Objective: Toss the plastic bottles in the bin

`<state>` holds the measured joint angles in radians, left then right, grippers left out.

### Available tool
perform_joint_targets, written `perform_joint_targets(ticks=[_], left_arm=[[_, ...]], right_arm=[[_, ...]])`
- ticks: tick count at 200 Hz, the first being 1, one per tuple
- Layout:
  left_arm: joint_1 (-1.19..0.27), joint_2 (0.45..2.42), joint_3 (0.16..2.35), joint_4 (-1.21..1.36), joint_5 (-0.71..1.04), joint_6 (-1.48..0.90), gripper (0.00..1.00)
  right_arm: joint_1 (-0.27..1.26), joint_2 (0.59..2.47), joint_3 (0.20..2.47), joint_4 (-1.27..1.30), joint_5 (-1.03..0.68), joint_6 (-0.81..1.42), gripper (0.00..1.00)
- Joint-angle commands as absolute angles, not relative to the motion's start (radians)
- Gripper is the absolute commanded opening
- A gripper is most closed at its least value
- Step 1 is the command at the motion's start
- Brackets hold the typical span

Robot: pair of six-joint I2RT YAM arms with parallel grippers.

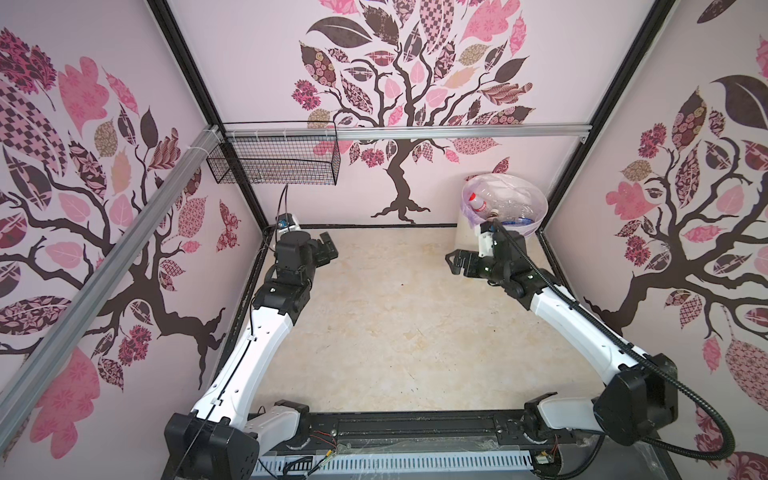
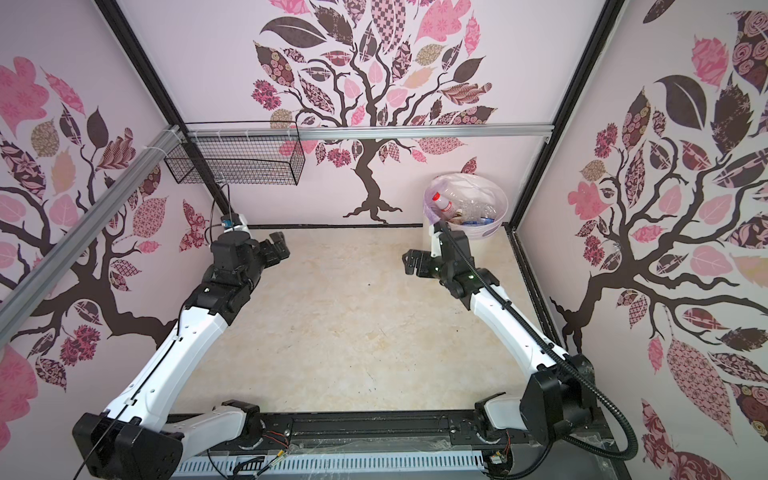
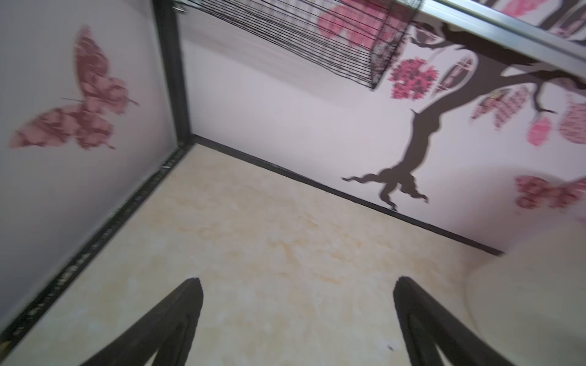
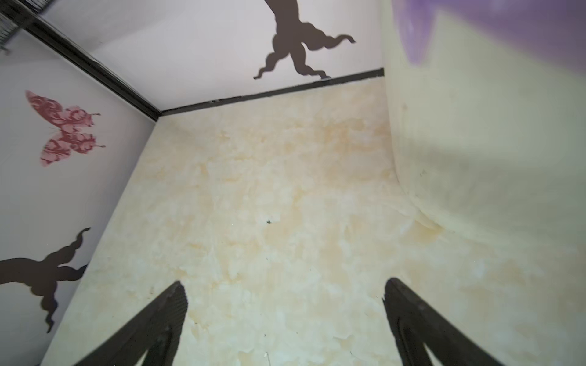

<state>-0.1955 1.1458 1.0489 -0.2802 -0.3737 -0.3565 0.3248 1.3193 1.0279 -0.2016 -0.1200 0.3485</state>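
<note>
Task apparently complete: the plastic bottles (image 1: 478, 203) lie inside the bin (image 1: 466, 239) at the table's (image 1: 395, 324) far right corner; the table carries none. My left and right jaws stand wide, empty.

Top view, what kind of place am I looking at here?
Probably a robot test booth: a left arm and right arm mounted on a rail, tree-patterned wall panels in a black frame, and a bin holding plastic bottles.
</note>
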Motion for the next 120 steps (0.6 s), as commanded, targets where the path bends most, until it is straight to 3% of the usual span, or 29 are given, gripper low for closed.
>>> perform_joint_targets(ticks=[1, 26, 58, 94, 120], left_arm=[[-0.189, 1.081, 0.851, -0.084, -0.539, -0.190, 0.98], [-0.153, 1.118, 0.737, -0.022, -0.566, -0.174, 0.98], [-0.139, 1.304, 0.697, 0.033, -0.614, -0.171, 0.98], [-0.134, 1.521, 0.682, 0.135, -0.649, -0.195, 0.98], [-0.124, 1.528, 0.624, 0.371, -0.507, -0.107, 0.98]], right_arm=[[0.314, 1.234, 0.897, -0.057, 0.013, 0.335, 1.00], [0.314, 1.183, 0.717, 0.049, 0.136, 0.269, 1.00], [0.313, 1.167, 0.588, 0.123, 0.355, 0.167, 1.00], [0.311, 1.130, 0.430, 0.424, 0.500, 0.043, 0.99], [0.284, 1.157, 0.317, 0.658, 0.549, 0.048, 1.00]])
